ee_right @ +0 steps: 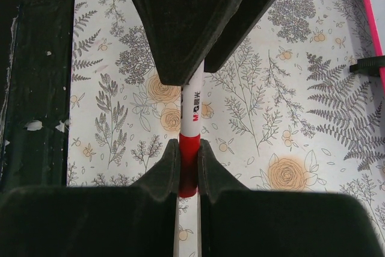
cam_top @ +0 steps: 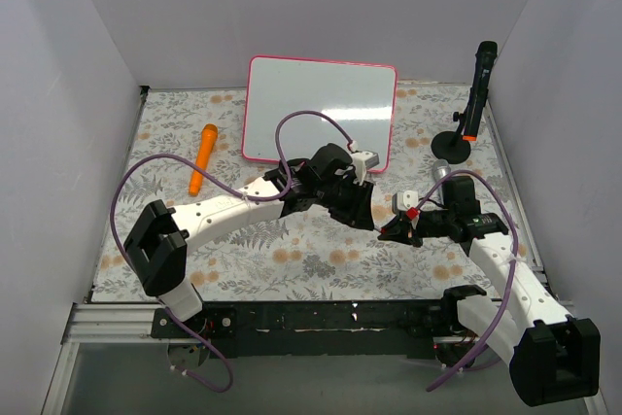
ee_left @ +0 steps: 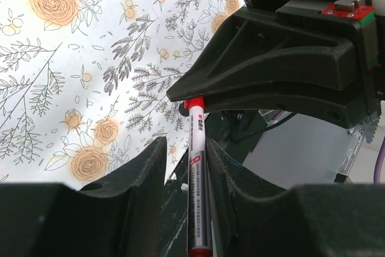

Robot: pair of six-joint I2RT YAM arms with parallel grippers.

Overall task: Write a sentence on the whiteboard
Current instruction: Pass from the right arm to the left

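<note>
In the top view the marker is almost wholly hidden where the left gripper [cam_top: 367,213] and the right gripper [cam_top: 394,228] meet, at centre right of the frame. Part of the whiteboard's lower edge is covered there by the left wrist and a loop of purple cable [cam_top: 313,114]. In the right wrist view only a pink-red strip of the board's frame [ee_right: 370,10] and two black feet [ee_right: 368,64] are seen, cut off at the right edge.

An orange pen-shaped thing [cam_top: 204,157] lies on the floral table cover [cam_top: 175,123] left of the board, and a black stand [cam_top: 466,114] is set at the upper right.

In the right wrist view the right gripper [ee_right: 188,144] is closed tightly on the red cap of the marker [ee_right: 192,109], with both fingers pressed to it. At the top of that frame the left gripper [ee_right: 194,76] is part open around the white barrel. In the left wrist view the marker [ee_left: 198,197] lies against the right-hand finger [ee_left: 240,173] of the left gripper [ee_left: 185,148]. A dark strip on its other side is hard to read. The marker's red end is held by the right gripper [ee_left: 186,97].

The whiteboard lies at upper centre of the top view, above both sets of fingers and apart from them.
</note>
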